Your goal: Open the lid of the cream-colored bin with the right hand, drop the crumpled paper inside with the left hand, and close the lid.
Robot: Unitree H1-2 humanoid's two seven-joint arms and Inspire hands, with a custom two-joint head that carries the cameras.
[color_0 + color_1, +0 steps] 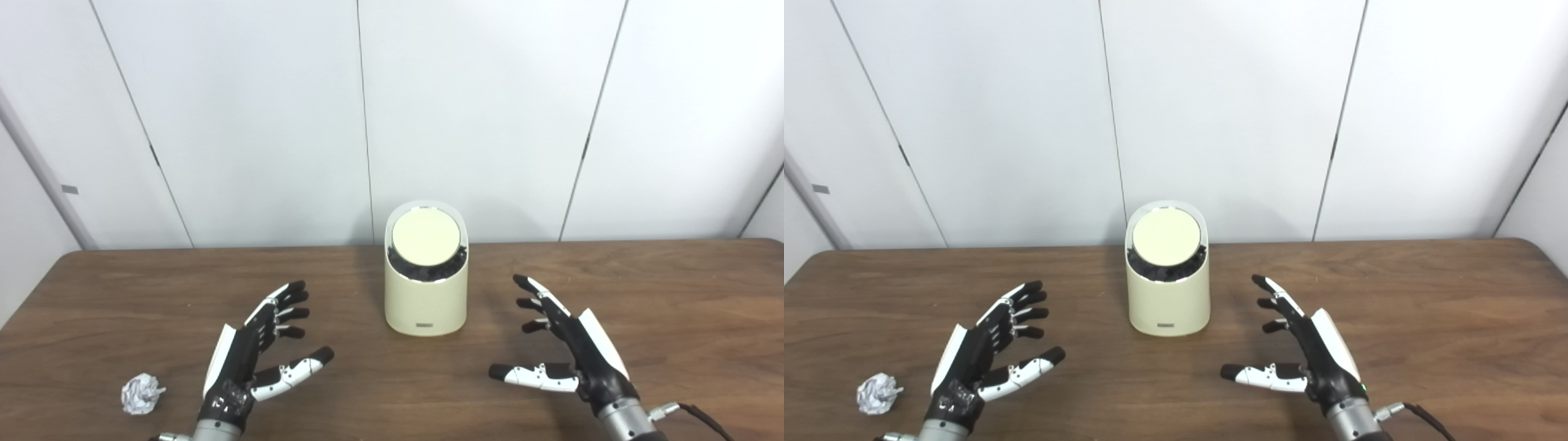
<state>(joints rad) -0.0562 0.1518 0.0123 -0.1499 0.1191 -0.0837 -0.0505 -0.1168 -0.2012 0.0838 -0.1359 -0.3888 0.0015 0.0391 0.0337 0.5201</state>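
Both hands, left (257, 355) and right (566, 346), hover empty with fingers spread on either side of the bin (425, 272), lid (425, 237) closed, at mid-table (674, 294), while the paper (142, 394) lies beside the left wrist.

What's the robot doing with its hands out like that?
It hasn't touched anything yet. The left hand and the right hand are both open above the wooden table, one on each side of the cream-colored bin. The bin's round lid is shut. The crumpled paper lies on the table near the front edge, just outside the left hand. It looks ready to start, with the paper and lid untouched.
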